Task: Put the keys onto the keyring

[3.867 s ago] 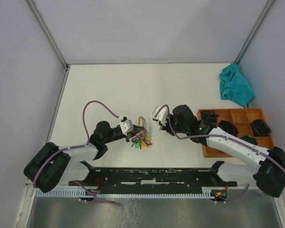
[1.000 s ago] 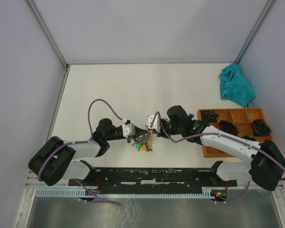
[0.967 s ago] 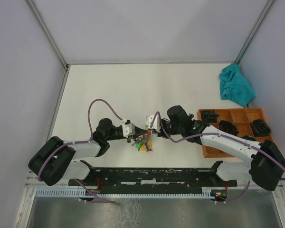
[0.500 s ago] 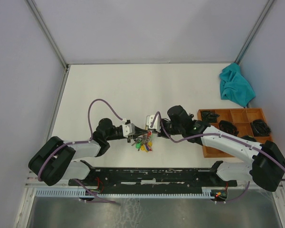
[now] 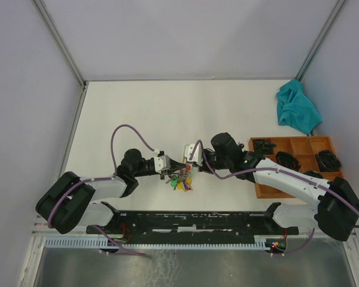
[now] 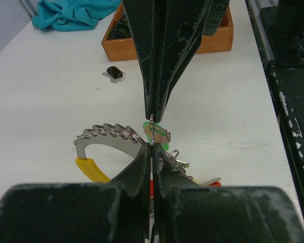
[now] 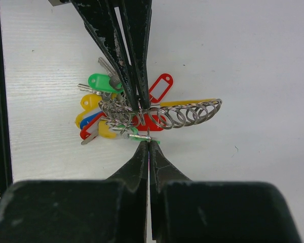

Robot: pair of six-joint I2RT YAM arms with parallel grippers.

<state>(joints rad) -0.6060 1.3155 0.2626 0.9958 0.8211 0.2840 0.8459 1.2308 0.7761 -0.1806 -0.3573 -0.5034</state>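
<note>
The keyring (image 7: 185, 115) (image 5: 180, 179), a silvery coiled ring with red, yellow, green and blue tags, is held up above the table between both arms. My left gripper (image 6: 151, 147) is shut on the ring's wire, and in the right wrist view its fingers (image 7: 134, 76) come down from above. My right gripper (image 7: 148, 143) faces it tip to tip, shut on the small green-headed key (image 7: 138, 135) right against the ring. That key shows between the two tips (image 6: 157, 134). The dark key (image 6: 115, 74) lies loose on the table further back.
A wooden compartment tray (image 5: 258, 186) with dark items stands at the right, under my right arm. A teal cloth (image 5: 297, 107) lies at the back right corner. Grey walls close in the table on three sides.
Since the earliest frame my right gripper has moved left up to the keyring, and my left gripper has shifted slightly right. Over the last second nothing visibly moves.
</note>
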